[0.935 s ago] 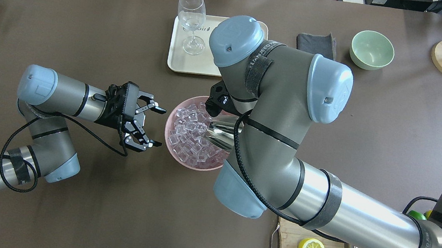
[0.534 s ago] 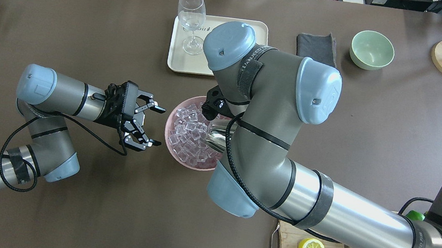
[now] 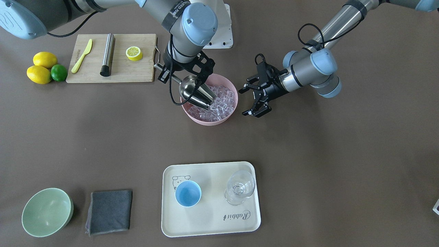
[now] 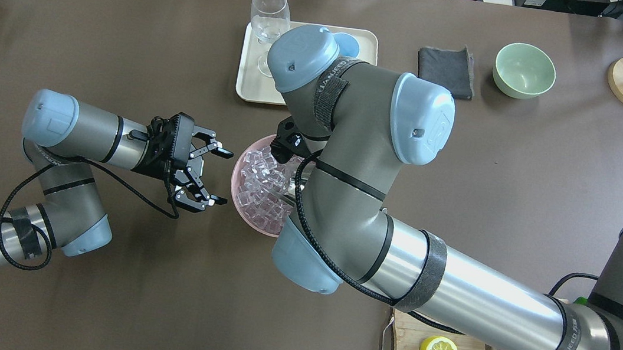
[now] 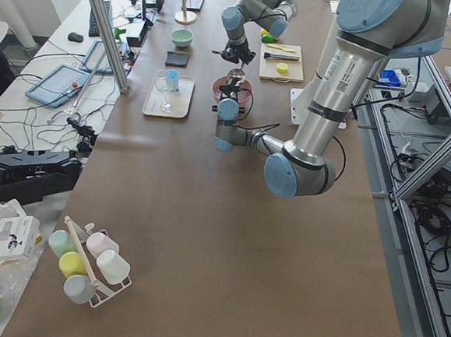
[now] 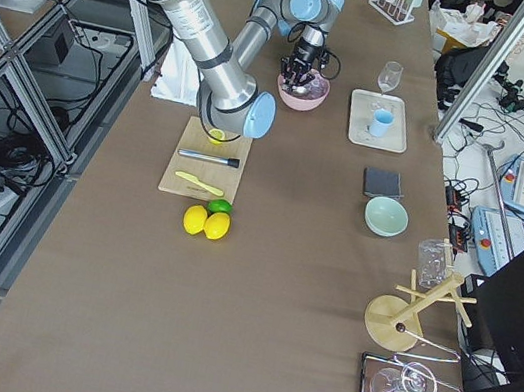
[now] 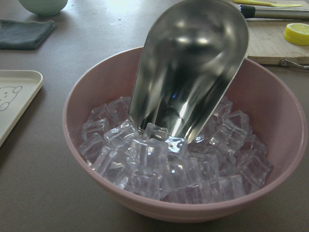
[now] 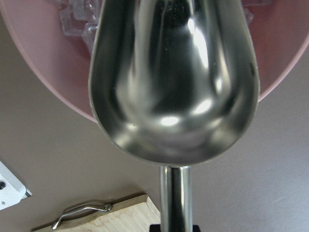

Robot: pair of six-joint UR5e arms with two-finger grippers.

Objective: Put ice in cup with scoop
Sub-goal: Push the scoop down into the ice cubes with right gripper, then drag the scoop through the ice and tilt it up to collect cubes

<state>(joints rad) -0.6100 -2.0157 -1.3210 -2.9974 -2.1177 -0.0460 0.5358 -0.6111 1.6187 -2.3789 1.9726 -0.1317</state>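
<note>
Gripping: right gripper (image 3: 167, 74) is closed on the rod handle of the scoop (image 3: 195, 92), just past the robot-side rim of the bowl (image 3: 205, 120).
Board (image 3: 137, 70): at the same depth, on the robot's right, its handle end just beside the gripper. It carries a yellow knife (image 3: 81, 56), a steel cylinder (image 3: 107, 54) and a lemon half (image 3: 134, 53).
Fruit: two lemons (image 3: 41, 67) and a lime (image 3: 58, 72) lie off the board's outer end, touching each other.
Scoop: tilted steeply, lip dug into the ice (image 3: 223, 99). The right wrist view shows bare steel at the back of the trough.
Ice: heaped in the pink bowl, mid-table.
Left gripper (image 3: 242, 102): jaws wide apart, holding nothing. It is level with the bowl on the robot's left, pointing at the rim, close but not touching.
Blocking: in the overhead view the right arm's wrist and elbow cover most of the scoop, part of the bowl and part of the tray (image 3: 212, 226). Only a sliver of the cup (image 3: 188, 193) shows there.
Tray: far side of the table, well apart from the bowl.
Cup: upright on the tray, only its blue inside showing.
Glass (image 3: 240, 188): on the same tray, on the robot's left of the cup, near it but apart.
Far row: a grey cloth (image 3: 109, 212) and then a green bowl (image 3: 46, 212) lie beyond the tray towards the robot's right.
</note>
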